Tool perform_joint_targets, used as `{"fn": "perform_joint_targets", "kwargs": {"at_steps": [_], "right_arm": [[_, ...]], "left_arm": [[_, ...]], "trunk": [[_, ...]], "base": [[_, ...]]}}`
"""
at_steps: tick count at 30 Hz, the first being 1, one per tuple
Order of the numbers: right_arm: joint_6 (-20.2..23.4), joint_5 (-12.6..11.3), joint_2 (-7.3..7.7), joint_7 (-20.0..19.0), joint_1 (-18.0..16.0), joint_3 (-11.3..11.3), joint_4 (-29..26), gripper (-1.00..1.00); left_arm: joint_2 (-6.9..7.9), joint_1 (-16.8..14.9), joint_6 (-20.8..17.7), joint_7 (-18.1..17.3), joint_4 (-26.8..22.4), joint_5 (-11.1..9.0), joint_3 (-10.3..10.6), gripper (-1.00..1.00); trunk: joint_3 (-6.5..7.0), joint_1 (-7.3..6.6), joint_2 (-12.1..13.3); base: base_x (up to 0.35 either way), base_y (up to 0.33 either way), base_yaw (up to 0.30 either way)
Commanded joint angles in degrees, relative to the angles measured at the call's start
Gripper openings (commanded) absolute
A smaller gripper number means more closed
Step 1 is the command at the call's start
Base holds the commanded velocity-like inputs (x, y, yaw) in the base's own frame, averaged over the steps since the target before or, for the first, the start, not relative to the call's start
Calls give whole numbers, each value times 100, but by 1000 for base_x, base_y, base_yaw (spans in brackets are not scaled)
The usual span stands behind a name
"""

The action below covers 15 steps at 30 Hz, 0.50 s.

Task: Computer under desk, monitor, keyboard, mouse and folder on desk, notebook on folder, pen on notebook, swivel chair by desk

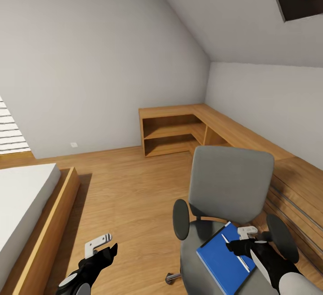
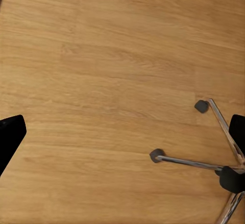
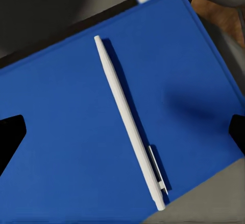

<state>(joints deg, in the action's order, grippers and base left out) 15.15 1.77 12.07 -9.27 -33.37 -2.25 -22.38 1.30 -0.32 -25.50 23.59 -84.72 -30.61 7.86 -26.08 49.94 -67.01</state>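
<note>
The grey swivel chair (image 1: pixel 231 182) stands on the wood floor at the right, its chrome star base (image 2: pixel 204 162) in the left wrist view. A bright-blue folder (image 1: pixel 220 259) (image 3: pixel 76 132) lies flat on its seat. A slim white pen (image 1: pixel 235 252) (image 3: pixel 130 121) rests diagonally on the folder. My right gripper (image 1: pixel 237 241) (image 3: pixel 122 134) hovers open just above the folder, its fingertips either side of the pen, touching nothing. My left gripper (image 1: pixel 105 244) (image 2: pixel 122 134) hangs open and empty over bare floor to the left of the chair.
A bed (image 1: pixel 22 205) on a wooden frame fills the left side. A low light-wood shelf unit (image 1: pixel 175 133) runs along the far corner and right wall. A dresser with long bar handles (image 1: pixel 296 196) sits close behind the chair. Open floor lies between bed and chair.
</note>
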Motion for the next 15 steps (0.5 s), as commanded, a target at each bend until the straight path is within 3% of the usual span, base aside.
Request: {"fn": "perform_joint_targets", "kwargs": {"at_steps": [1, 15], "right_arm": [[58, 17, 5, -14, -2, -22, -12, 100], [157, 8, 5, -6, -11, -18, -17, 100]], "left_arm": [[5, -3, -7, 58, -9, -59, 14, 100], [6, -3, -7, 66, -9, -59, 14, 100]], "trunk": [[-24, 22, -44], [-275, 330, -605]], "base": [[0, 0, 0], [0, 0, 0]]}}
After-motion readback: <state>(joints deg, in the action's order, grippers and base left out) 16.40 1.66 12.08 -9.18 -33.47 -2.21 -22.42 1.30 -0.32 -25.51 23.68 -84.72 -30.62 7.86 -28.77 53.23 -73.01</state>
